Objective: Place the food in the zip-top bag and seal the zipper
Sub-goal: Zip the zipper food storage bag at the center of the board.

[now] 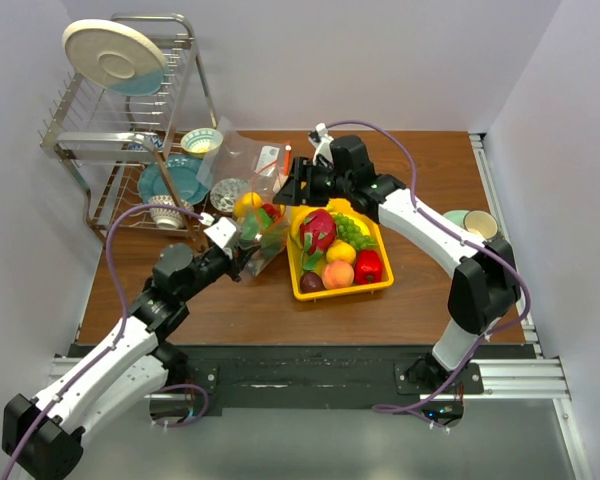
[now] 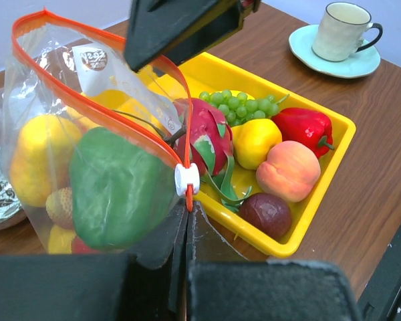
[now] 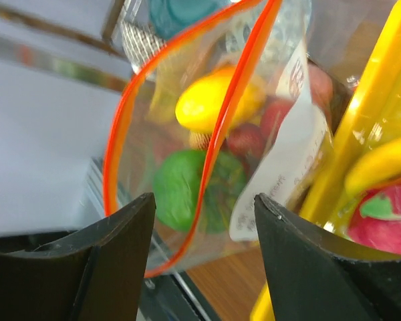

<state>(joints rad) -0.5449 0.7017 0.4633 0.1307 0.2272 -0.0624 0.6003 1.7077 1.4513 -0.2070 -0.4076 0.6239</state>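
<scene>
**Overhead view.** The zip-top bag [image 1: 255, 222] stood propped near the centre of the brown table [image 1: 260, 312], just beside the left wall of the yellow tray [image 1: 342, 292]. A dish rack [image 1: 130, 135] filled the upper left of the frame. A cup [image 1: 480, 224] on a saucer sat at the right edge.

**Left gripper** [image 2: 187, 224]. At bottom centre of the left wrist view its fingers were pressed together with no gap. They pinched the bag's lower corner right under the white slider [image 2: 186, 179].

**Zipper** [image 2: 100, 37]. The two halves of the orange-red strip ran apart upward from the slider, so the mouth gaped open. The slider sat at the end nearest the left gripper.

**Right gripper** [image 3: 204, 199]. Its fingers were spread wide with nothing between the pads. The looped orange rim of the bag mouth lay beyond them, mid-frame in the right wrist view. I could not tell whether either finger touched the rim. From overhead it sat at the upper end of the bag, by the tray's upper-left corner.

**Food in the bag.**
- A green pepper [image 2: 120, 190] was pressed against the near film.
- A yellow fruit [image 2: 33, 160] lay to its left.
- A small bumpy reddish piece [image 2: 59, 207] sat low between them.

**Food in the tray.**
- A dragon fruit [image 2: 204, 134] lay on the bag side.
- Green grapes [image 2: 240, 105] were behind it.
- A smooth yellow piece [image 2: 254, 142] sat at the centre.
- A peach [image 2: 287, 170] was lower right of that.
- A red pepper [image 2: 307, 126] lay toward the right wall.
- A dark purple round fruit [image 2: 267, 212] sat in the near corner.
</scene>
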